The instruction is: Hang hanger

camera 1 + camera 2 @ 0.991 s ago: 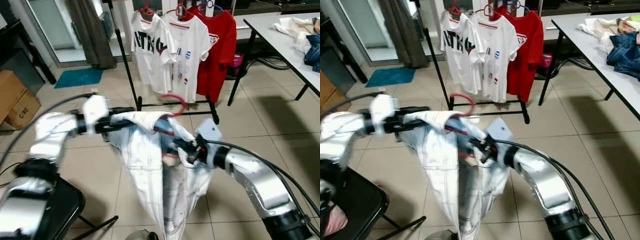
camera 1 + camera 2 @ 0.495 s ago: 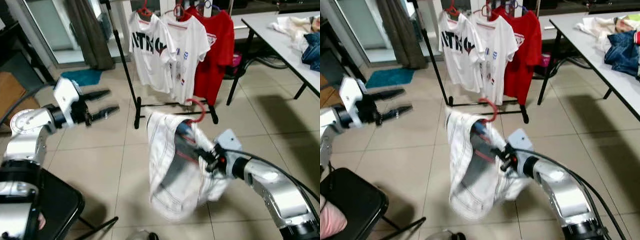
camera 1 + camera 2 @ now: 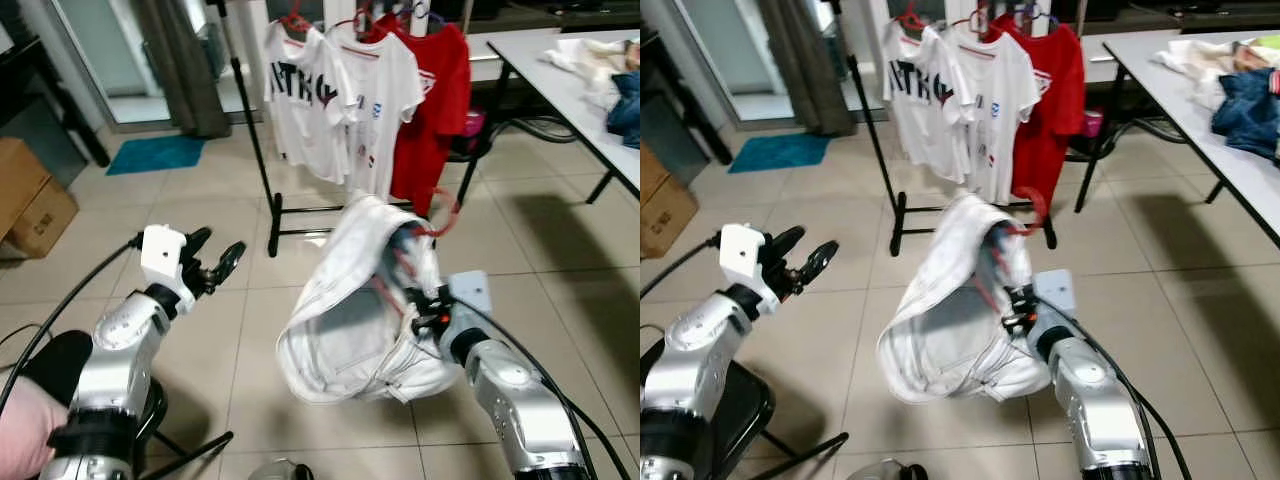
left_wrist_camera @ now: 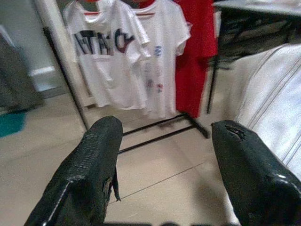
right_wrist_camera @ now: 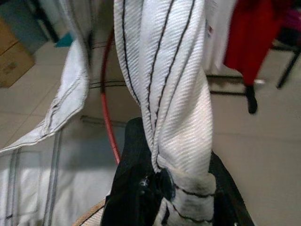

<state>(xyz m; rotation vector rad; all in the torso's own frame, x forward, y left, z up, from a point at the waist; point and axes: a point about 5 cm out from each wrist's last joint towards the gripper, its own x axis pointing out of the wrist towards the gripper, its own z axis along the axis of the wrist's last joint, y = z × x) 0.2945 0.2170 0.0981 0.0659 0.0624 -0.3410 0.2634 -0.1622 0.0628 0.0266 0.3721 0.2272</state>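
**Right end effector carries the load; hook has to reach the rail**

Right end effector (image 3: 428,312) is clamped on a red hanger (image 3: 440,215) with a white garment (image 3: 345,325) bunched over it, held low above the floor, short of the rack (image 3: 262,150) where two white shirts (image 3: 340,95) and a red shirt (image 3: 432,95) hang. Left end effector (image 3: 212,265) is off to the side, fingers spread wide, empty. My judgement: raise the right arm well before advancing, since the hook sits far below the rail, and aim for a free stretch of the rail.

Right eye view tells the same; clothes lie on the surface (image 3: 1230,150) at the right, well apart.

Left wrist view: both fingers (image 4: 89,174) stand wide apart, nothing between them, with the rack ahead. This arm could steady the drooping cloth.

Right wrist view: fingers (image 5: 136,188) pinch a twisted fold of garment, the hanger's red wire just beside. Cloth in the grip may let the hanger slip, so move slowly.
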